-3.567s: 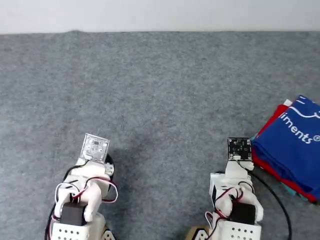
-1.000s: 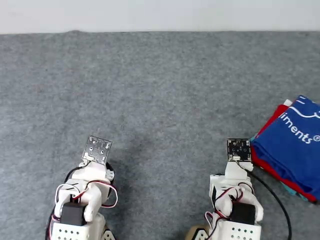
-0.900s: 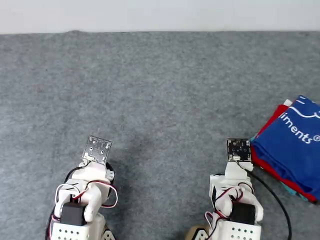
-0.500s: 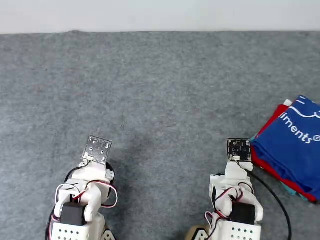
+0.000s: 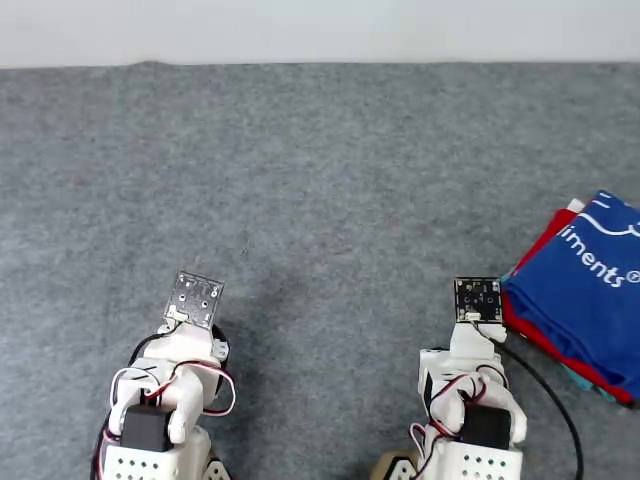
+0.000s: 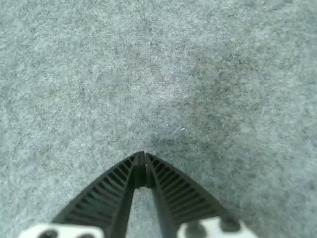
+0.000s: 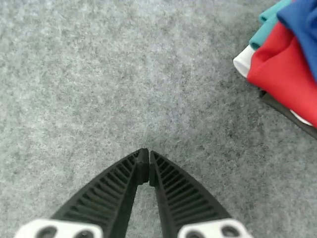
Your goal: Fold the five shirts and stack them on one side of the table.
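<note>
High view shows shirts (image 5: 590, 300) stacked at far right, soft and limp, best pinched at a folded edge; left gripper (image 6: 144, 171) and right gripper (image 7: 149, 168) sit pressed together, empty.

Shirts (image 5: 585, 290) stacked at right edge of table (image 5: 320, 170), blue on top, red beneath. Left arm (image 5: 170, 380) and right arm (image 5: 470, 380) at near edge, well apart; right arm just beside shirts.

A stack of folded cloth shirts (image 5: 590, 300) lies at the right edge of the grey felt-covered table (image 5: 320, 180): blue on top, red beneath, white and teal edges peeking out below.
</note>
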